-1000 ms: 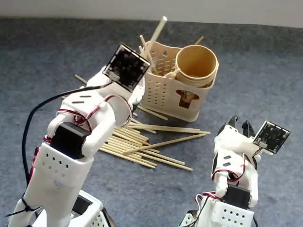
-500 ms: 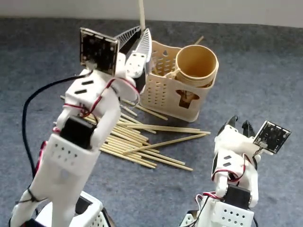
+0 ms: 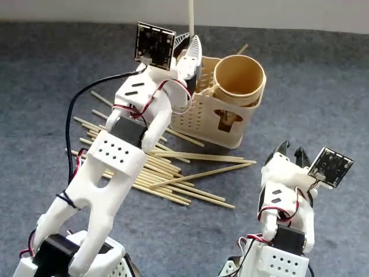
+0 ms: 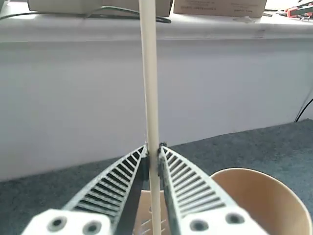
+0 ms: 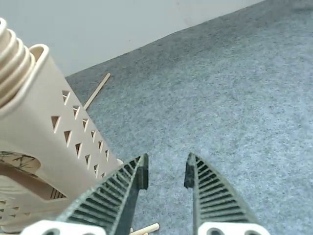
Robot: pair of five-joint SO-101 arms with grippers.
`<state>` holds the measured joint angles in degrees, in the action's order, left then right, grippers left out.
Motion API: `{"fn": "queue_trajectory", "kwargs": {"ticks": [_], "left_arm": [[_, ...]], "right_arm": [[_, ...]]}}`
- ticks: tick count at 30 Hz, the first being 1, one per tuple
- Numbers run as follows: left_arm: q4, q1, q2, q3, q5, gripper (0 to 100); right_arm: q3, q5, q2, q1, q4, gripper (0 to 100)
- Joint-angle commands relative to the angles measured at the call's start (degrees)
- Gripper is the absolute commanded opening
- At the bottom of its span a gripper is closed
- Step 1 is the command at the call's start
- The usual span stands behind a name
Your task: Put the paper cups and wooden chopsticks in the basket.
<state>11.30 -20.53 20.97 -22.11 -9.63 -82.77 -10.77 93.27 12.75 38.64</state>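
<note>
Since the last frame the left gripper (image 4: 152,147) has swung over the basket (image 3: 207,121) rim, clenched on one upright chopstick (image 4: 149,73). On the bench (image 3: 323,86), the basket holds stacked paper cups (image 3: 239,78). Loose chopsticks (image 3: 173,179) lie fanned beside it. The right gripper (image 5: 165,171) hangs released near the basket.

My left gripper (image 4: 153,147) has ribbed, matt white plastic jaws. The chopstick (image 4: 149,88) is smooth, pale wood; basket (image 3: 209,124), perforated cream plastic; cups (image 3: 239,75), matt paper; table covering (image 3: 323,86), rough grey carpet.
</note>
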Motion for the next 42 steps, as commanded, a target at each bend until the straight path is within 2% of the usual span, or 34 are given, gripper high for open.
{"fn": "queue_trajectory", "kwargs": {"ticks": [1,5,9,14,27,31,37,42], "left_arm": [[-1.32,1.80,-0.40,0.48,-0.09,1],[-0.79,1.89,-0.31,0.40,-0.09,4],[8.62,1.89,-0.31,3.03,-0.18,15],[18.37,1.89,-0.31,8.40,-0.18,16],[27.69,1.89,2.59,11.12,-0.09,15],[34.11,1.63,8.13,11.03,4.84,15],[48.79,1.80,13.32,11.03,11.34,15],[60.31,1.54,14.46,11.03,17.85,8]], "right_arm": [[0.31,-0.44,1.01,0.13,-1.45,12.7],[0.31,-0.44,1.01,0.13,-1.54,12.8],[0.31,-0.44,1.01,0.13,-1.54,12.8],[0.31,-0.44,1.01,0.13,-1.54,12.8],[0.31,-0.44,1.01,0.13,-1.54,12.8],[0.31,-0.44,1.01,0.13,-1.54,12.8],[0.31,-0.44,1.01,0.13,-1.54,12.8],[0.31,-0.44,1.01,0.13,-1.54,12.8]]}}
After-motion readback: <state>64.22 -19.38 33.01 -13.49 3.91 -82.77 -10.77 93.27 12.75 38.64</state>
